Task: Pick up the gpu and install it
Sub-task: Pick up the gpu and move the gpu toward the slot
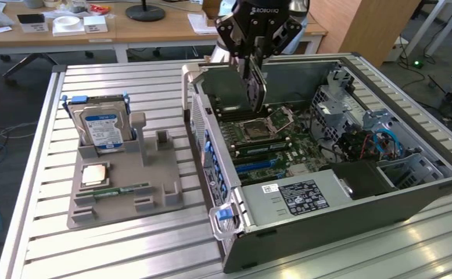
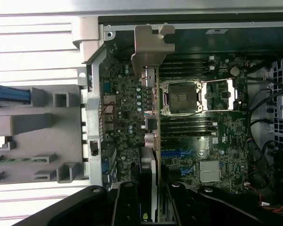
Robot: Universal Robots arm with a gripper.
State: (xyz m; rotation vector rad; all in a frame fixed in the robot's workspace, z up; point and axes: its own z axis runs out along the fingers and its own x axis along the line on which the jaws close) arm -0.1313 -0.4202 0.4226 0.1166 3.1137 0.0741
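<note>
Where the exterior view looks down, the gripper (image 1: 255, 55), lettered ROBOTIQ, clamps the gpu (image 1: 255, 87) upright over the open computer case (image 1: 342, 209). From the wrist view, its fingers (image 2: 127, 202) pinch the gpu (image 2: 153, 117) edge-on above the motherboard (image 2: 122, 94).

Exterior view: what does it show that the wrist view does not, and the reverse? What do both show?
Exterior view: the labelled power supply, the hard drive's label, desks behind. Wrist view: the bent silver bracket of the gpu, a small silver heatsink. Both: the gripper shut on the gpu over the open case, the CPU socket, the gray holder.
</note>
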